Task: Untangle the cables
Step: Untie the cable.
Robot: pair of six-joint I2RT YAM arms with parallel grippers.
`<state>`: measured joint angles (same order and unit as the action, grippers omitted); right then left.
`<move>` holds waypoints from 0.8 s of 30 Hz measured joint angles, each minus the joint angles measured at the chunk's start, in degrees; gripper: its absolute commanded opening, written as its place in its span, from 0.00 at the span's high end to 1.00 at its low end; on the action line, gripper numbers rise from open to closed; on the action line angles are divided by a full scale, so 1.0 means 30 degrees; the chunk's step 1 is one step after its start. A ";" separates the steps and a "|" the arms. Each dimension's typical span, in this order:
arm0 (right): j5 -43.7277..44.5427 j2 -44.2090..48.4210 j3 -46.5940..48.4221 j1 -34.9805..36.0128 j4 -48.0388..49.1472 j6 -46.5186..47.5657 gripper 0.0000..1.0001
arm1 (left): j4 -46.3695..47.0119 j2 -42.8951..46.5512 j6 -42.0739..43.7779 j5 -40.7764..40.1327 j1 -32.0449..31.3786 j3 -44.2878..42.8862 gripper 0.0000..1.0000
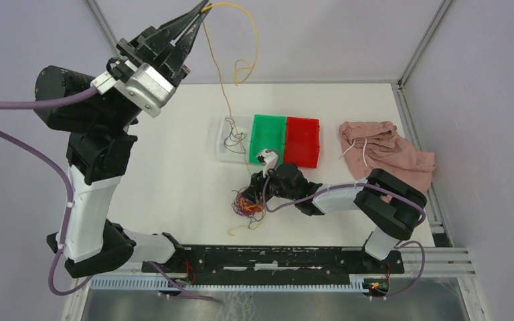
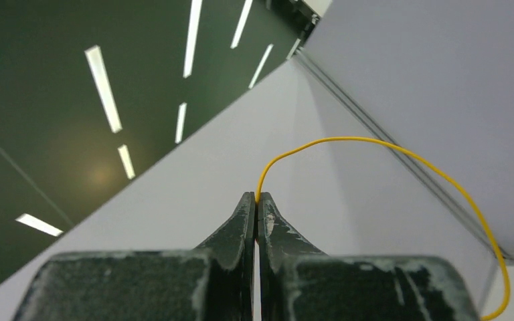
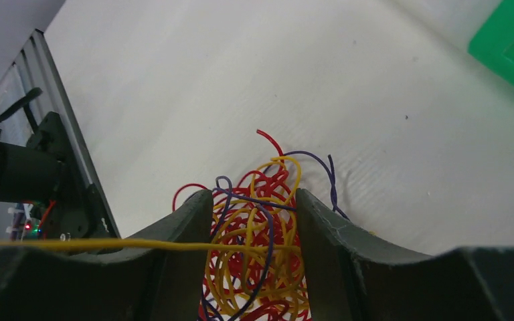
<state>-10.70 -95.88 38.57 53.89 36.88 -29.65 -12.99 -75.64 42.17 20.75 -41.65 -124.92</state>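
A clump of yellow, red and purple cables (image 1: 246, 204) lies on the white table in front of the bins. My right gripper (image 1: 255, 192) is down on it, its jaws half open around the clump (image 3: 261, 247) that fills the gap between them (image 3: 254, 197). My left gripper (image 1: 203, 7) is raised high at the back left, shut on one long yellow cable (image 1: 222, 80). That cable hangs from the fingertips and runs down towards the bins. In the left wrist view the yellow cable (image 2: 375, 142) arcs out of the closed tips (image 2: 257, 197). A taut yellow strand (image 3: 107, 245) crosses the right wrist view.
A clear bin (image 1: 222, 148) holding a few dark wires, a green bin (image 1: 268, 137) and a red bin (image 1: 302, 140) stand side by side mid-table. A pink cloth (image 1: 385, 150) with a white drawstring (image 1: 349, 150) lies at the right. Enclosure walls surround the table.
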 measured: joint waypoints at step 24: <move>0.2397 -0.0619 -0.2688 0.0000 0.1880 0.0372 0.16 | 1.2794 -0.5406 1.4717 0.2907 0.0000 -0.6273 0.97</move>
<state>-3.51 -97.73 30.50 53.89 42.52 -28.53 25.39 -91.85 86.32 29.47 -41.65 -143.74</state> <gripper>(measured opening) 0.832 0.051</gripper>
